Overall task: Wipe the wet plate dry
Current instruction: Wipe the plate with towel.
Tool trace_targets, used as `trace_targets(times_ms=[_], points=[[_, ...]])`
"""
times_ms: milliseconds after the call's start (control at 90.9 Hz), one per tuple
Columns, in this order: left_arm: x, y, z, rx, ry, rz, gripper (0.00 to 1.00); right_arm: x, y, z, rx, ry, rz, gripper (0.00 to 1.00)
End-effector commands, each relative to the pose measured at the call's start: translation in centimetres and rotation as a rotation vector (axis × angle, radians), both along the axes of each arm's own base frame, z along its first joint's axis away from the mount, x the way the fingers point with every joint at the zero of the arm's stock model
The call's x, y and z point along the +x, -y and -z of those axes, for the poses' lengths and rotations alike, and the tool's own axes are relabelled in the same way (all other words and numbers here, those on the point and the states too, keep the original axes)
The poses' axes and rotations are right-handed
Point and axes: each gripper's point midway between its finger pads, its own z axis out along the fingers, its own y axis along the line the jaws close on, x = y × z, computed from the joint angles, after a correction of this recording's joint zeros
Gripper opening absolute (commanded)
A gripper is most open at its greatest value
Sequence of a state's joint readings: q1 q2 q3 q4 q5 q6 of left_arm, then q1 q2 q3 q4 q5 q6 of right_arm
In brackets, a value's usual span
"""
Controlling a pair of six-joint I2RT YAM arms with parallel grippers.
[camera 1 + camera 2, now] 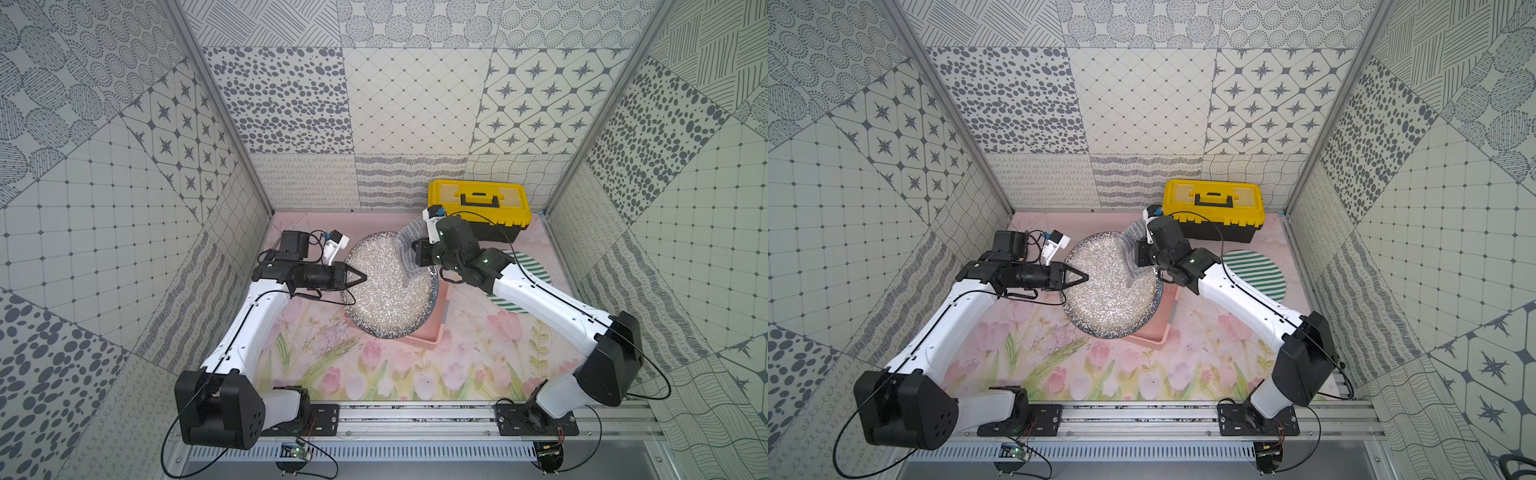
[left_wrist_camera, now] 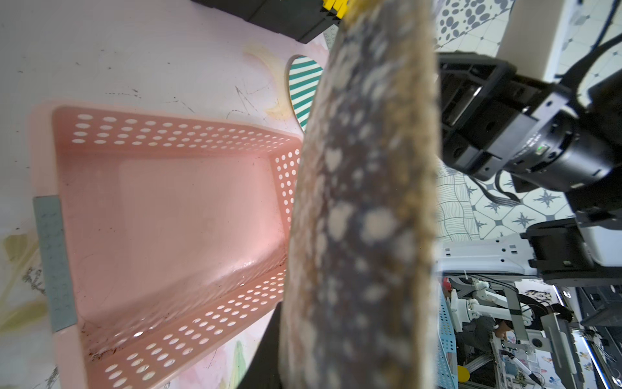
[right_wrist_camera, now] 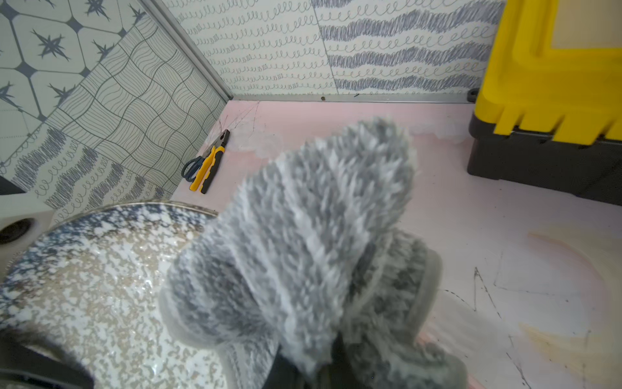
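In both top views, mid-frame, left gripper [image 1: 362, 277] pinches the speckled plate [image 1: 384, 309], right gripper [image 1: 417, 261] clenches a grey cloth [image 1: 409, 245] against it

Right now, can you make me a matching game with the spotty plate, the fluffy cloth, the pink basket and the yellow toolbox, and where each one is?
Things:
1 spotty plate
2 fluffy cloth
3 pink basket
4 yellow toolbox

Places:
A by the back wall
B under the plate
C gripped at its edge by the left pincer
D held in the right pincer

Pairs: 1-C, 2-D, 3-B, 4-A
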State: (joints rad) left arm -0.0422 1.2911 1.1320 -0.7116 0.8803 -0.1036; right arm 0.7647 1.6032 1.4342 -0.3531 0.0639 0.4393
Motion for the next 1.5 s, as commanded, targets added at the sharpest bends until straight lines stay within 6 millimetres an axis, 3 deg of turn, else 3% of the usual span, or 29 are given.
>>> trace_targets(times_ms=[0, 132, 264, 363, 440, 605, 803, 946, 1034, 1145, 1409, 1486], points=[[-3.6, 3.6, -7.3, -0.275, 0.237, 0.314, 0.00, -1.0, -4.2, -1.4, 0.052, 0.047, -0.101, 0.00], [-3.5, 4.0, -7.2, -0.263, 0.239, 0.320, 0.00, -3.6, -8.3, -1.1, 0.066, 0.050, -0.200, 0.00], [-3.2, 4.2, -7.2, -0.257, 0.240, 0.321, 0.00, -6.3, -11.1, -1.0, 0.085, 0.049, -0.299, 0.00], [-3.1, 4.3, -7.2, -0.256, 0.236, 0.325, 0.00, -7.9, -12.1, -1.0, 0.099, 0.043, -0.366, 0.00], [-3.1, 4.5, -7.2, -0.256, 0.234, 0.330, 0.00, -8.0, -11.8, -0.9, 0.100, 0.041, -0.361, 0.00], [-2.7, 4.5, -7.9, -0.245, 0.251, 0.316, 0.00, -5.4, -7.6, -0.1, 0.116, 0.002, -0.200, 0.00], [-1.5, 4.5, -9.3, -0.239, 0.282, 0.274, 0.00, -2.3, 1.2, 3.3, 0.134, -0.089, 0.048, 0.00], [-0.9, 4.6, -10.0, -0.253, 0.274, 0.269, 0.00, -1.8, 7.1, 5.1, 0.128, -0.110, 0.198, 0.00], [-0.6, 4.6, -10.2, -0.254, 0.280, 0.260, 0.00, -2.1, 8.2, 5.5, 0.114, -0.108, 0.215, 0.00], [-0.1, 4.6, -10.5, -0.256, 0.289, 0.243, 0.00, -2.6, 6.3, 4.9, 0.114, -0.105, 0.141, 0.00], [0.3, 4.6, -9.7, -0.251, 0.276, 0.230, 0.00, -7.0, -5.3, 1.3, 0.107, -0.014, -0.184, 0.00], [0.4, 4.6, -9.6, -0.252, 0.271, 0.228, 0.00, -7.7, -7.3, 1.0, 0.127, -0.025, -0.232, 0.00]])
